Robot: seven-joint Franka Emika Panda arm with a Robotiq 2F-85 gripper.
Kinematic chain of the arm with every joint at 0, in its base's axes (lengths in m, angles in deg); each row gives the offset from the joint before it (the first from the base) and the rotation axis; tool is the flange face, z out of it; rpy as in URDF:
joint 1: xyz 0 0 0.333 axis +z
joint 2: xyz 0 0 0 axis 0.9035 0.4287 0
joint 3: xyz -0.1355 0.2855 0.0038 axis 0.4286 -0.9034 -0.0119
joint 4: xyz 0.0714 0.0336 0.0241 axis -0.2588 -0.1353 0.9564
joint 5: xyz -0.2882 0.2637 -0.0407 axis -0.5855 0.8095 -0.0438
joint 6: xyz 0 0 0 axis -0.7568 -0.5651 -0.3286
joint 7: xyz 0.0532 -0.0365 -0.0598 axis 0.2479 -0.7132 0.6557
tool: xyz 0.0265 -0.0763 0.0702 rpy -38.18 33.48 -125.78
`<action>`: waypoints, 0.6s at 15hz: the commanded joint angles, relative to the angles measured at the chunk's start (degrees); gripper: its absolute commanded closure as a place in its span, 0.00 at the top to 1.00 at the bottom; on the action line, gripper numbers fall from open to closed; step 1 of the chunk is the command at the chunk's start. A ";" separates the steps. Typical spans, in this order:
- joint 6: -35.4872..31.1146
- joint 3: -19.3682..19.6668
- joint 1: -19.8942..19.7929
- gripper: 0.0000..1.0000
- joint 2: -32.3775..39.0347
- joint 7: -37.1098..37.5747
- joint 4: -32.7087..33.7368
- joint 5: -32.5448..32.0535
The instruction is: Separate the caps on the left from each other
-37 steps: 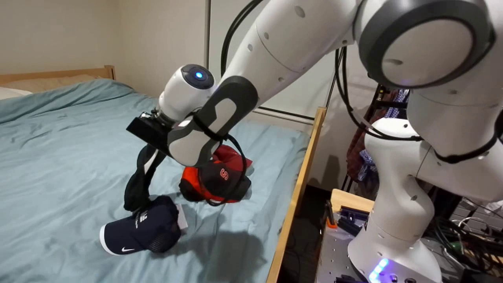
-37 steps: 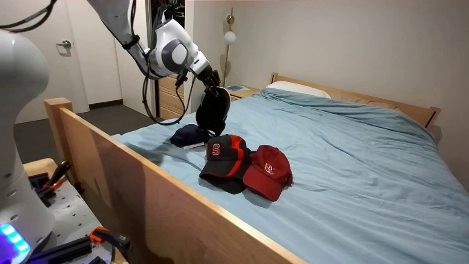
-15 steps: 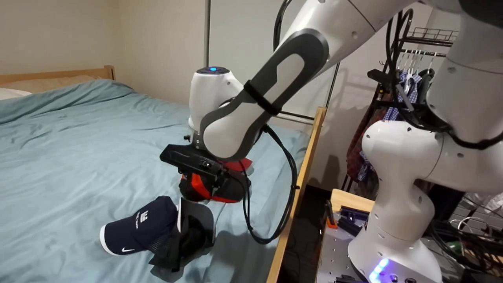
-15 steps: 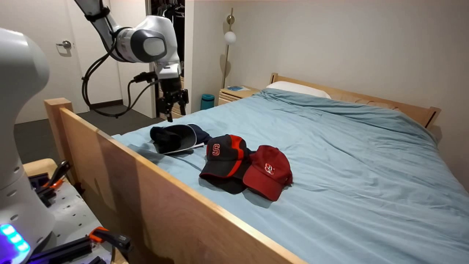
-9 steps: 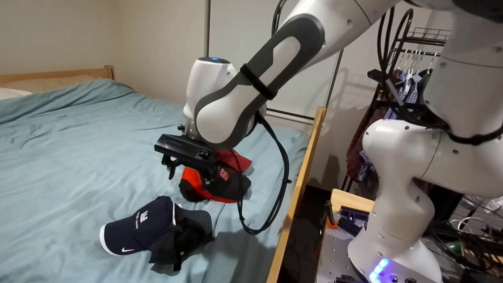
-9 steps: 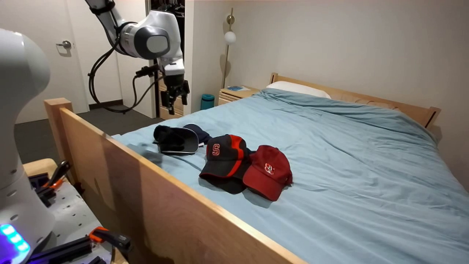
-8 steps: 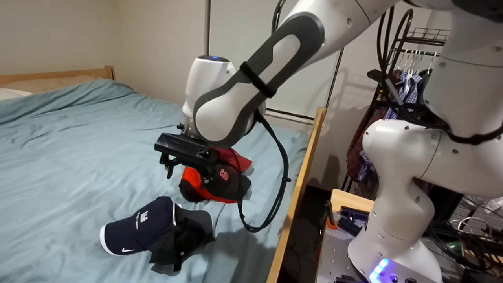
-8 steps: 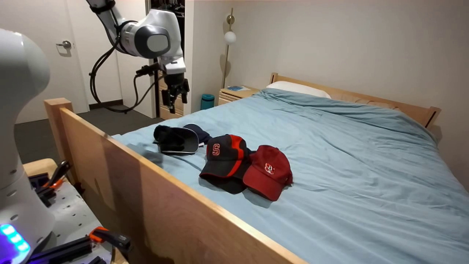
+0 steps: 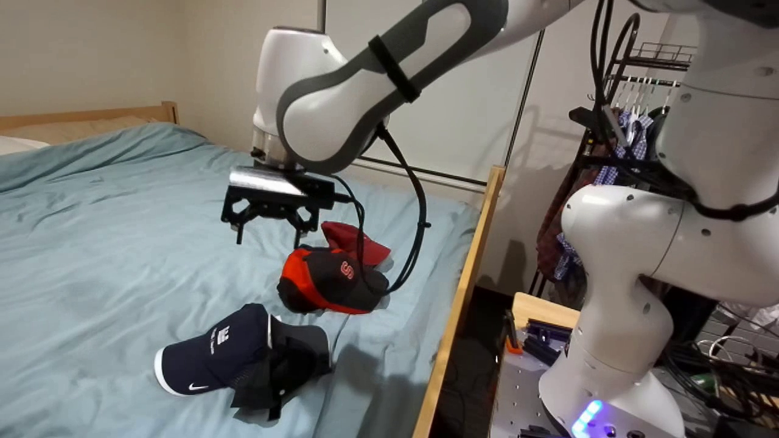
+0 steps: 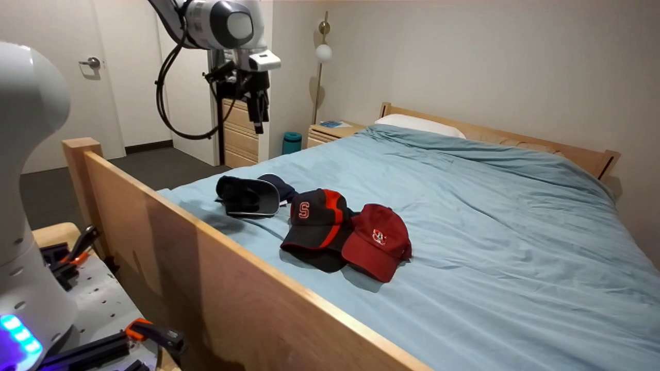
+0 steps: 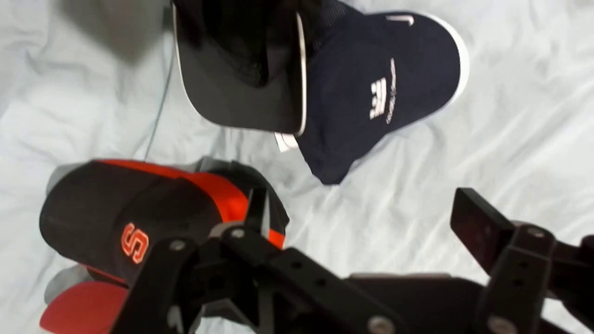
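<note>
- Navy cloth baseball cap (image 9: 219, 353), white brim rim, small white logo: our landmark, lying on the light-blue cloth-covered bed (image 9: 109, 261).
- Dark grey-black cloth cap (image 9: 286, 365) with pale-edged brim: we mark it touching the navy cap, so those two aren't separated yet.
- Black-and-red cloth cap (image 10: 314, 224) with an S: near the navy cap, apart from it; red cloth cap (image 10: 376, 242) against its side farther from the navy cap.
- Black two-finger gripper (image 9: 268, 236): we tag it released, fingers spread wide, hanging higher than the navy cap, well apart.
</note>
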State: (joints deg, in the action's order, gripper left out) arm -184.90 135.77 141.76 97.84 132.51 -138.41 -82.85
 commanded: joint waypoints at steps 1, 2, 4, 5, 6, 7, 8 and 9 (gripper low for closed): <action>-6.63 -10.51 -12.16 1.00 7.23 2.51 6.55 -3.42; -5.50 -16.08 -17.02 1.00 5.58 -5.73 7.84 -1.45; -3.30 -24.90 -24.86 1.00 3.97 -13.25 9.43 1.81; -2.25 -29.50 -29.37 1.00 3.85 -16.47 10.46 2.28; -1.77 -34.09 -33.68 1.00 3.75 -19.69 11.40 3.04; -1.17 -38.46 -38.00 1.00 4.05 -23.07 12.53 3.74; -0.42 -42.92 -42.46 1.00 4.40 -26.54 13.74 4.52; 1.31 -47.15 -46.84 1.00 5.24 -29.80 15.75 4.91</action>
State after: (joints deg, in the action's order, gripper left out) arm -187.58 99.34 106.13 102.36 112.63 -126.79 -80.53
